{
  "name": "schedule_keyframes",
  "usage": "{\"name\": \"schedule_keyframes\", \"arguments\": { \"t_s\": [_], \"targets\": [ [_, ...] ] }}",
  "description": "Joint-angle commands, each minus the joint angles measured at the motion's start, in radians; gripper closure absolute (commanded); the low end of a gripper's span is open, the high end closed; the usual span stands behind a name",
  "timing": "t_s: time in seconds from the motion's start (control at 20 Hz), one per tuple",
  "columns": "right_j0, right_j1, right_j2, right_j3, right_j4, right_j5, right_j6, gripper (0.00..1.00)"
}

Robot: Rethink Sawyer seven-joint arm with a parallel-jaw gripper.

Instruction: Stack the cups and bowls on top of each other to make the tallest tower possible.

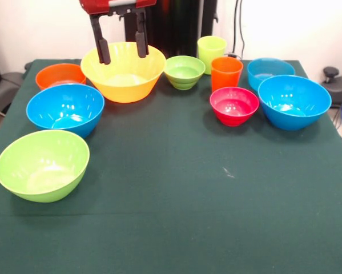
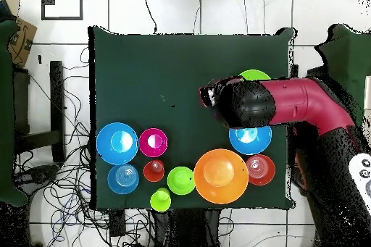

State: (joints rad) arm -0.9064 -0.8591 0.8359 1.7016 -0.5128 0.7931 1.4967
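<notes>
Front view: gripper [image 1: 122,49] open above bare cloth.

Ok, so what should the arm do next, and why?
Probably lower the open claw onto the rim of the large blue bowl next to the yellow bowl. Nothing is stacked yet, the claw holds nothing, and the yellow bowl looks widest, so it seems the likeliest base.
</notes>
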Motion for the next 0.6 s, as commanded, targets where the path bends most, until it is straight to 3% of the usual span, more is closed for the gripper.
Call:
{"name": "schedule_keyframes", "arguments": {
  "t_s": [0.05,0.35,0.6],
  "targets": [
    [0.014,0.05,0.027,-0.005,-0.041,0.072,-0.216,0.0],
    [0.001,0.054,0.048,0.007,-0.032,0.113,-0.263,0.0],
    [0.031,0.066,0.04,0.001,-0.071,0.215,-0.332,0.0]
  ]
}}
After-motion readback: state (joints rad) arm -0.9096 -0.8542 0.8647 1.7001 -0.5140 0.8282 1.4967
